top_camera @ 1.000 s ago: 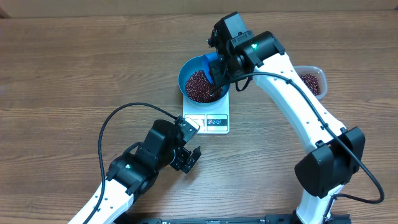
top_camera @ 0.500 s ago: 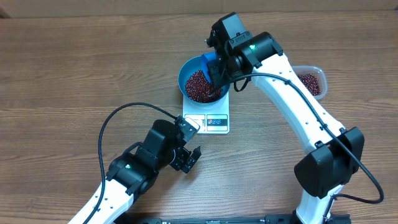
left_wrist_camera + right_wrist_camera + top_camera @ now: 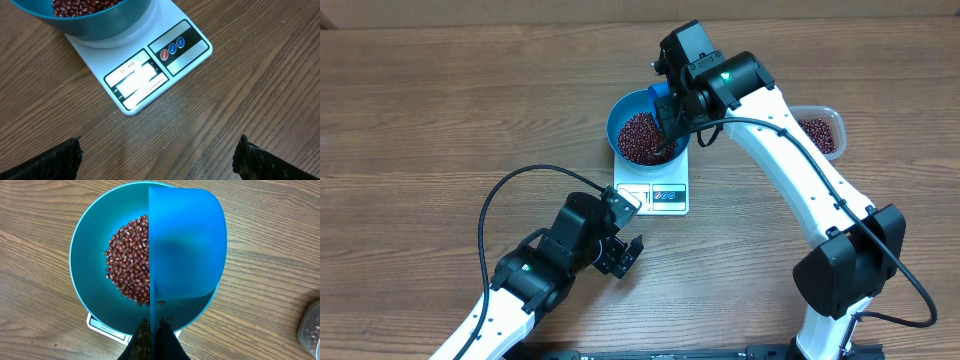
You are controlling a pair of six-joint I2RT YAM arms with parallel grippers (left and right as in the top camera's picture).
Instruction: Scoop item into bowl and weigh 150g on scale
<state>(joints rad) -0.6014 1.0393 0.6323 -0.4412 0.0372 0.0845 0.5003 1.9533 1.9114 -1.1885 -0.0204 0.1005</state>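
In the overhead view, the blue bowl [image 3: 612, 128] stands on the far end of the white scale [image 3: 653, 196], on the wooden worktop [image 3: 440, 110]. The beans [image 3: 638, 138] lie heaped inside the bowl. The right gripper [image 3: 667, 118] hangs over the bowl's right rim, closed on a small blue scoop [image 3: 657, 97]. The gripper and its arm hide that side of the bowl. A clear tub [image 3: 826, 128] holding more beans sits well apart to the right, partly behind the arm. The left gripper [image 3: 626, 256] rests low over the worktop, near the scale's front edge, with its jaws spread wide and nothing between them. A black cable [image 3: 498, 194] loops beside it.

The left wrist view looks at the scale [image 3: 197, 55] between the open left gripper [image 3: 157, 161] fingertips. The display window [image 3: 136, 80] glares white and unreadable. The bowl [image 3: 107, 27] shows at the top left.

In the right wrist view, the scoop [image 3: 185, 245] covers the right half of the bowl [image 3: 80, 255], hiding the beans [image 3: 127, 265] beneath it. The right gripper [image 3: 152, 340] pinches the scoop at the bottom of the frame. A scale [image 3: 100, 326] corner shows below the bowl, and the tub [image 3: 312, 327] is at the right edge.
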